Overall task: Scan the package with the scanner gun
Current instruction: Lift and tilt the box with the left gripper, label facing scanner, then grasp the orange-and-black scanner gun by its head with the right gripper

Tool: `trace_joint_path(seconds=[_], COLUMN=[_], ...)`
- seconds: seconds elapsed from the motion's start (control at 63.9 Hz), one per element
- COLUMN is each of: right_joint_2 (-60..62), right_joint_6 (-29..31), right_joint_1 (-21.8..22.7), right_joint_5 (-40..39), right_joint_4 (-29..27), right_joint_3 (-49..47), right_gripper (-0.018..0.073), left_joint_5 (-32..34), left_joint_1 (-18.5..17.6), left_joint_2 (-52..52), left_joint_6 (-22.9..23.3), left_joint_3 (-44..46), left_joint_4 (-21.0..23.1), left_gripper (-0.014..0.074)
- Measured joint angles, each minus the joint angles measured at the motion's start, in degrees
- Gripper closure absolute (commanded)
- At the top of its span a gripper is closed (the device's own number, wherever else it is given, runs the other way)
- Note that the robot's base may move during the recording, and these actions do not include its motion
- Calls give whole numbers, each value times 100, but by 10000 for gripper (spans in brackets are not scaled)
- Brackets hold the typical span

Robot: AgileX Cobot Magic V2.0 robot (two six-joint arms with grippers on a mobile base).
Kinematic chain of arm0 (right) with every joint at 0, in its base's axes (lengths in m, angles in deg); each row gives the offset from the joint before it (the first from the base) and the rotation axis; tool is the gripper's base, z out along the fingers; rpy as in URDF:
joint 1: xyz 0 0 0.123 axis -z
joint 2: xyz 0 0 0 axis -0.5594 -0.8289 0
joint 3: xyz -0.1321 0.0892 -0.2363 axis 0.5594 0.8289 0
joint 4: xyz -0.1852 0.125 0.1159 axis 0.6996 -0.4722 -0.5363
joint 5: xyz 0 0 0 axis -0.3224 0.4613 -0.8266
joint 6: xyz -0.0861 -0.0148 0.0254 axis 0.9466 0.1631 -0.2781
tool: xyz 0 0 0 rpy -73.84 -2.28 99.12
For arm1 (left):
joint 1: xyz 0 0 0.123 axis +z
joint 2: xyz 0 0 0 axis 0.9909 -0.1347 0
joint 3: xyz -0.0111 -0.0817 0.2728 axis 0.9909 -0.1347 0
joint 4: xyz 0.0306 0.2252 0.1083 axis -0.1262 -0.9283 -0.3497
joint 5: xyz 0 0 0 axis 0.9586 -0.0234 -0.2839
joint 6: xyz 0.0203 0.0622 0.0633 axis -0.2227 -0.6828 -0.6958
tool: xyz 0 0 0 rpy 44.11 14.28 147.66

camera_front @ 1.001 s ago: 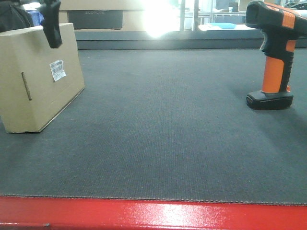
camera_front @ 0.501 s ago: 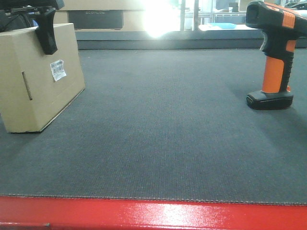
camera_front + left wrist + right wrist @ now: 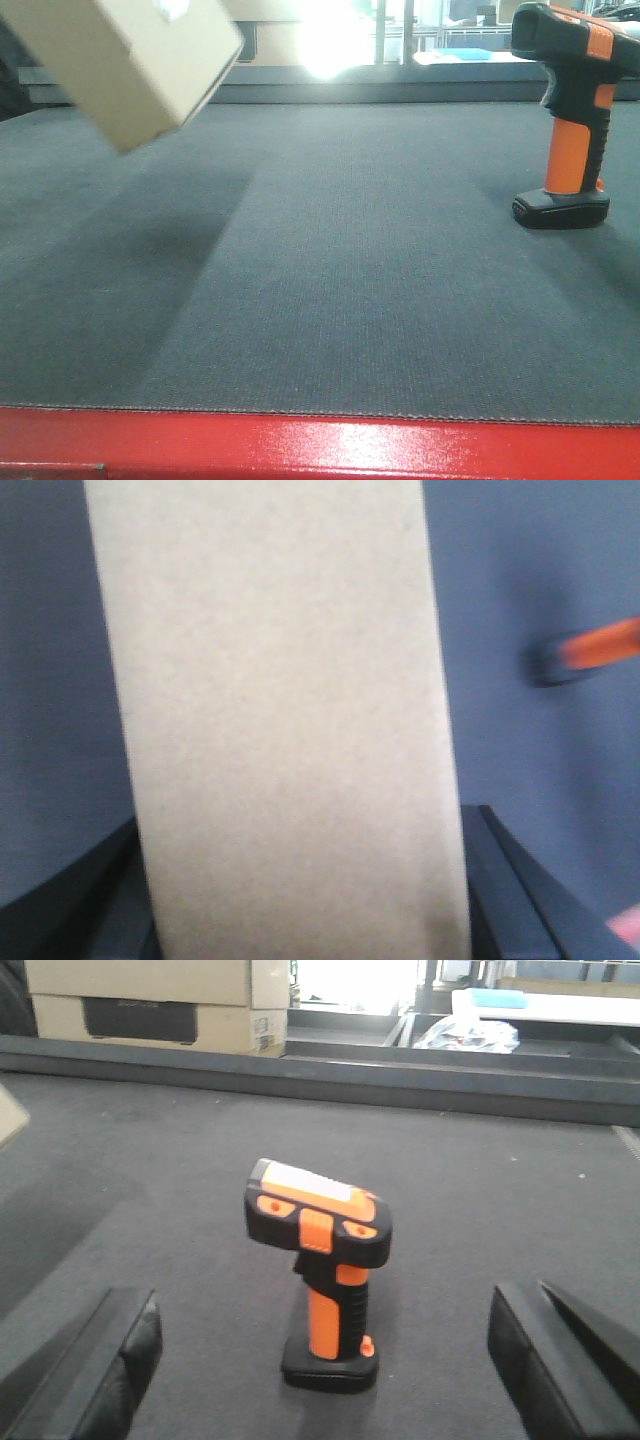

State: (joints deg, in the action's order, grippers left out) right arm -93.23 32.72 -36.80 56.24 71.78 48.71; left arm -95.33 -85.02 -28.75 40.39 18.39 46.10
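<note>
Clamping the package (image 3: pixel 280 680), the left gripper (image 3: pixel 305 905) should hold it steady aloft while the spread-open right gripper (image 3: pixel 330 1360) closes squarely on the scanner gun (image 3: pixel 318 1230).

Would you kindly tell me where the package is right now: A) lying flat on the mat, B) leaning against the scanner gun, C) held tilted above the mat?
C: the package hangs tilted above the mat, clamped in the left gripper, well apart from the scanner gun.
</note>
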Motion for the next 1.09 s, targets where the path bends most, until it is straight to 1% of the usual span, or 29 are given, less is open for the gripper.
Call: trace_joint_path(seconds=[0.063, 0.125, 0.235, 0.328, 0.485, 0.673, 0.735, 0.876, 0.954, 1.095], right_joint_2=[0, 0, -14, -129, -706, -1801, -2303, -3130, -3545, -4245], right_joint_6=[0, 0, 0, 0, 0, 0, 0, 0, 0, 0], right_joint_1=[-69, -145, -212, -225, -236, -259, -259, -267, -327, -561], right_joint_5=[0, -16, -232, -788, -1756, -3061, -3536, -4280, -4598, -4804], right_joint_4=[0, 0, 0, 0, -62, -361, -389, -436, -500, -562], right_joint_3=[58, 189, 528, 902, 1176, 1188, 1188, 1188, 1122, 822], right_gripper=[-9, -9, -9, -9, -9, -9, -9, -9, -9, -9], left_joint_5=[0, 0, 0, -11, -24, 45, 45, 57, 57, 81], left_joint_1=[136, 217, 254, 254, 254, 254, 254, 254, 254, 254], left_joint_2=[130, 251, 340, 355, 355, 355, 355, 355, 355, 355], left_joint_6=[-66, -129, -168, -182, -195, -206, -206, -206, -206, -206], left_joint_3=[-234, -493, -918, -1222, -1378, -1378, -1378, -1378, -1378, -1378], left_joint_4=[328, 523, 582, 701, 774, 826, 825, 838, 838, 838], left_gripper=[708, 708, 708, 708, 708, 708, 708, 708, 708, 708])
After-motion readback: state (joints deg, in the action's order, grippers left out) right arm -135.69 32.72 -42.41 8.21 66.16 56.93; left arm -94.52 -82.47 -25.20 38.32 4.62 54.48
